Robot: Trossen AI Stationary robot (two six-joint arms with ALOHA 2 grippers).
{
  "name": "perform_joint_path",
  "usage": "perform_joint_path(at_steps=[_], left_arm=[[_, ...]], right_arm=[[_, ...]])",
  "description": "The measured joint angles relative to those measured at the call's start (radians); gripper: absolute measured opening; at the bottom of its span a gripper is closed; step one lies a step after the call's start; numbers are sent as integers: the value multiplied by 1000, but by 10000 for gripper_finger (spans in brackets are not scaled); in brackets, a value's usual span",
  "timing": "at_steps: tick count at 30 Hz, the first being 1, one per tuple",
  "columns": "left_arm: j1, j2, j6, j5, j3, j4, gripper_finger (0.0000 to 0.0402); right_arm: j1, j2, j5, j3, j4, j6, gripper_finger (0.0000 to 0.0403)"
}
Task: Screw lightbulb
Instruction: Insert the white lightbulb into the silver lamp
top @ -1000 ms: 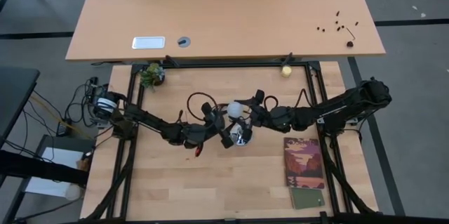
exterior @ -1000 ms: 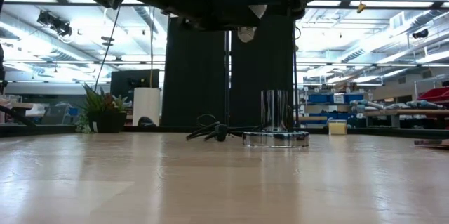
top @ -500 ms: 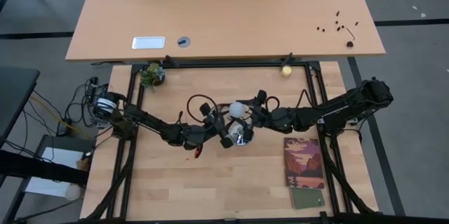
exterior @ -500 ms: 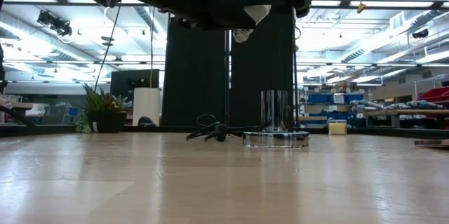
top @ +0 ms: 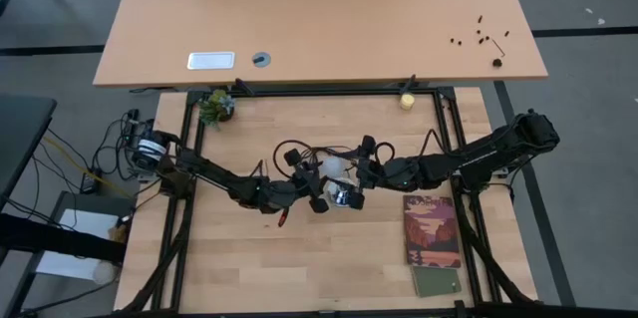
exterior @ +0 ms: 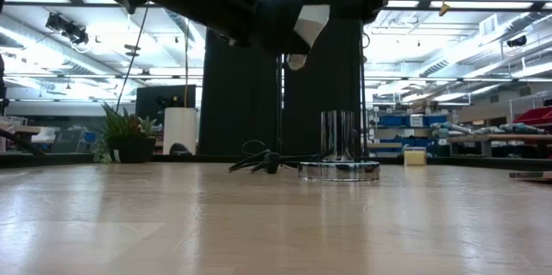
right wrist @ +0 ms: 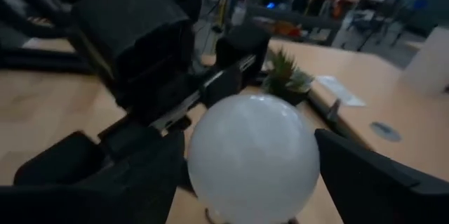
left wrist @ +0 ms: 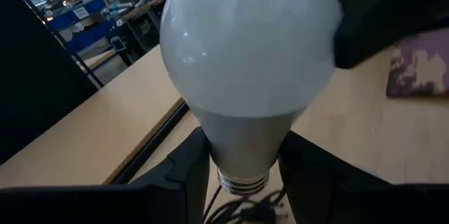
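Centre of the high view: the lightbulb (top: 334,168) hangs in the air, its neck clamped between the left gripper (left wrist: 242,164) fingers; the right gripper (right wrist: 245,175) flanks its globe, spread wide. Socket (exterior: 339,170) on the table is empty; seating and screwing remain.

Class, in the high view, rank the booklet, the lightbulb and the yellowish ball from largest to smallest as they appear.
1. booklet
2. lightbulb, partly hidden by the grippers
3. yellowish ball

one lightbulb (top: 336,166), two hands, one booklet (top: 433,230)
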Motion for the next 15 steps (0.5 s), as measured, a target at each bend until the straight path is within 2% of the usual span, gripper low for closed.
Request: perform_joint_path(at_steps=[3,7,15], left_arm=[[0,0,7,1,0,-10,157],[1,-1,13,-27,0,12,157],[0,-3,13,-14,2,-24,157]], right_arm=[[-1,0,-19,6,-61,20,336],[-11,4,-20,44,-231,43,347],[-20,3,-3,200,-574,79,350]])
